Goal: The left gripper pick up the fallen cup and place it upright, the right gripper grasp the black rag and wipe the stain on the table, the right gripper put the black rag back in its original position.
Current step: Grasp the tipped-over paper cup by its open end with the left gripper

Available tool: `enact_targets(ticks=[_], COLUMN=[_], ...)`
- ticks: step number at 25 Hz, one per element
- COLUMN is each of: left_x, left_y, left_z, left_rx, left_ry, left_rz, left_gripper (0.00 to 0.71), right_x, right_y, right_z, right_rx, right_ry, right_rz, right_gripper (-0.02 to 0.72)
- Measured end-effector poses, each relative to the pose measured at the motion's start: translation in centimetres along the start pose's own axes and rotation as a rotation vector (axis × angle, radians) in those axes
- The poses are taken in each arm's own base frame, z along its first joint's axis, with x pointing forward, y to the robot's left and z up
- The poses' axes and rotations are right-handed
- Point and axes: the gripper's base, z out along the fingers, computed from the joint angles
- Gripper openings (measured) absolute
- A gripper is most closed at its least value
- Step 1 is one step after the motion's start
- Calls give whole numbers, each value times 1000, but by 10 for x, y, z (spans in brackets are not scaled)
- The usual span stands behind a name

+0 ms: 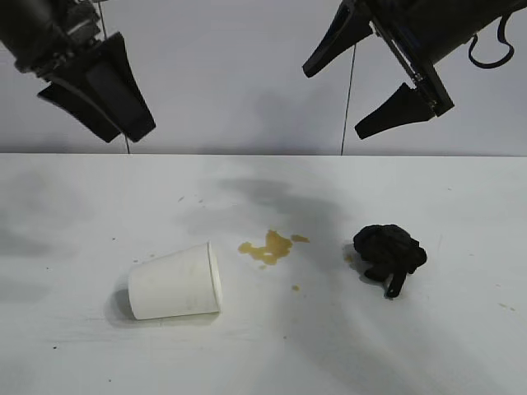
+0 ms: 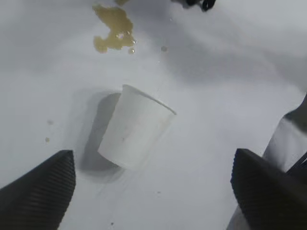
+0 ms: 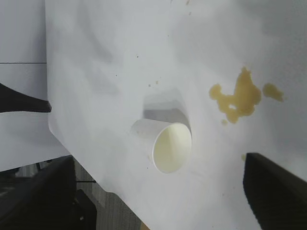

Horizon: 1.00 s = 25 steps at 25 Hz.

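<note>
While the cup (image 1: 174,282) is lying on its side near the front left of the table (image 1: 461,346), you are holding the left gripper (image 1: 111,99) high above it with its two fingers spread wide apart and gripping nothing. Bring it straight down over the cup — one finger on each side of the round wall, around the middle — and squeeze softly, because thin paper is probably going to crush. The open mouth is pointing toward the stain (image 1: 268,247), so tip it up away from the puddle.

You are keeping the right gripper (image 1: 366,90) up high too, fingers apart and empty, above the black rag (image 1: 389,251), which is sitting just to the right of the stain.

Both arms are being cut off at the top edge of the outside view. From here you are not seeing whether any liquid is left inside the cup — the inside is looking pale yellow, nothing more.
</note>
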Motion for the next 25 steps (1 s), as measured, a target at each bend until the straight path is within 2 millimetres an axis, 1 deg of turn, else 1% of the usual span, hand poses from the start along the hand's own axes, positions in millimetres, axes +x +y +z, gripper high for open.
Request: enact_targets(ticks=[2,4,7,11,13,15,20,23,25], left_x=[-8,-13,-16,-20,-20,-13,18,29,31], left_y=[-12,-21,-20,-17,-15,-15,-20,-20,-20], left_z=[7,13,15,16,19,29,62,75,79], left_rx=[-52,-109,-192,-239,-257,-241,-169,-174,-183], left_ry=[88,162,195,168,149,150,216,217,204], left_rz=[113,207,277,302,309,312,326,321,314], left_gripper=[636,636,636,636,636,636,636,636,636], right_x=[0,0,0,0,0,0,0,0,0], right_y=[0,0,0,0,0,0,0,0,0], right_z=[0,0,0,0,0,0,0,0,0], right_rx=[0,0,0,0,0,0,0,0,0], right_ry=[0,0,0,0,0,0,0,0,0], right_rz=[0,0,0,-1,-1,-1,-1,-2,-3], right_gripper=[650,650,650,650,650,650,650,650,650])
